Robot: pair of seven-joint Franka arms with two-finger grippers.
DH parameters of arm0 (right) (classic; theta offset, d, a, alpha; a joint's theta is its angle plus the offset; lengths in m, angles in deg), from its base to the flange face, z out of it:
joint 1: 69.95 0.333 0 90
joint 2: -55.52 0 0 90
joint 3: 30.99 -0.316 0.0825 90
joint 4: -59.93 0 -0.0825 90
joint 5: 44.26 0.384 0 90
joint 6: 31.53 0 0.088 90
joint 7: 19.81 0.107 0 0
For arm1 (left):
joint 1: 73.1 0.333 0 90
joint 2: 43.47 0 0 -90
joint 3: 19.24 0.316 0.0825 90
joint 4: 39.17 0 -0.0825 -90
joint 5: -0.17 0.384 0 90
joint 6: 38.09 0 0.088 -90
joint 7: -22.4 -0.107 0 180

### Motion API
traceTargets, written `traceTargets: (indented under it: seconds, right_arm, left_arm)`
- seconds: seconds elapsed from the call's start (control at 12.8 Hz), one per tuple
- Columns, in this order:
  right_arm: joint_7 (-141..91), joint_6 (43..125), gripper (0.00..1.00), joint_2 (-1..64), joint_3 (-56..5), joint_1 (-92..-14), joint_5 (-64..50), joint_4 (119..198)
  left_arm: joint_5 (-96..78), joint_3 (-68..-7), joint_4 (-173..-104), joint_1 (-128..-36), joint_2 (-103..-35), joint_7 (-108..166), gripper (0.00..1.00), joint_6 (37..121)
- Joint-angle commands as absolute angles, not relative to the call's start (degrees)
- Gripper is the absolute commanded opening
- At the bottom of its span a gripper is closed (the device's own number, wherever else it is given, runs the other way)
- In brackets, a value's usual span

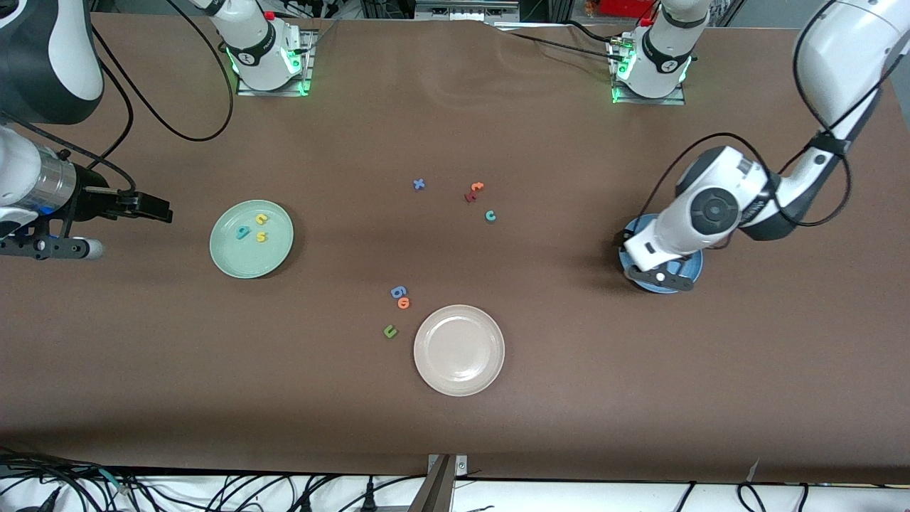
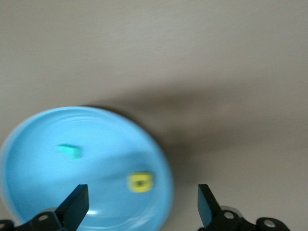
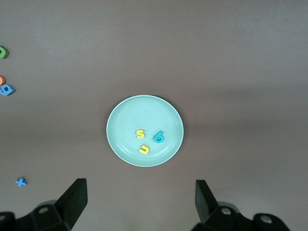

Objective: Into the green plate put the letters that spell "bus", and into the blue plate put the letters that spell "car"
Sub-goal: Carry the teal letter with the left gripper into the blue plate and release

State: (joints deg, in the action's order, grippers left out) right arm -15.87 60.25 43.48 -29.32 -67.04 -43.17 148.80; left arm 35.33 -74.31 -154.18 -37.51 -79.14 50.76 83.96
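Green plate point(image 1: 229, 254): round, pale mint, smooth glazed surface with a raised rim, flat on the brown table point(image 1: 455, 441) toward the right arm's end. In it, three small foam letters close together but apart: teal "b" point(image 1: 242, 232), yellow "u" point(image 1: 262, 220), yellow "s" point(image 1: 261, 237). All are matte, thick-cut, with rounded edges.

Blue plate point(image 2: 29, 144): round, medium blue, glossy, the same form as the green plate, well apart from it toward the left arm's end. In it, per the left wrist view: yellow "a" point(image 2: 139, 182), a blocky piece with a dark centre hole, and a teal letter point(image 2: 70, 150), blurred, shape not readable. The two lie apart.

Teal "c" point(image 1: 490, 215): foam, on bare table between the two plates, farther from the front camera than the cream-white plate point(image 1: 490, 373), and just beside an orange "t" point(image 1: 476, 187) and a dark red letter point(image 1: 470, 197).

Other loose foam letters: blue "x" point(image 1: 419, 184); blue "g"-like letter point(image 1: 398, 291) touching an orange "o" point(image 1: 404, 303); green "u" point(image 1: 390, 331) just beside the cream-white plate.

Left gripper point(image 2: 139, 204): over the blue plate, fingers spread wide, nothing between them.

Right gripper point(image 3: 139, 199): waiting above the table at the right arm's end, beside the green plate, fingers wide apart, empty.
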Motion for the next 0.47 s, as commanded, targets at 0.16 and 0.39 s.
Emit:
traceTargets:
  seconds: [0.16,0.39]
  right_arm:
    - [-16.6,60.7,0.99,45.7,-29.7,-67.5,-44.0,151.7]
    - [-16.6,61.4,0.99,45.7,-29.7,-67.5,-44.0,151.6]
  left_arm:
    - [33.6,-74.3,-154.2,-48.2,-80.6,71.0,1.00,89.6]
    - [33.6,-74.1,-154.0,-54.0,-82.0,84.6,0.98,92.8]
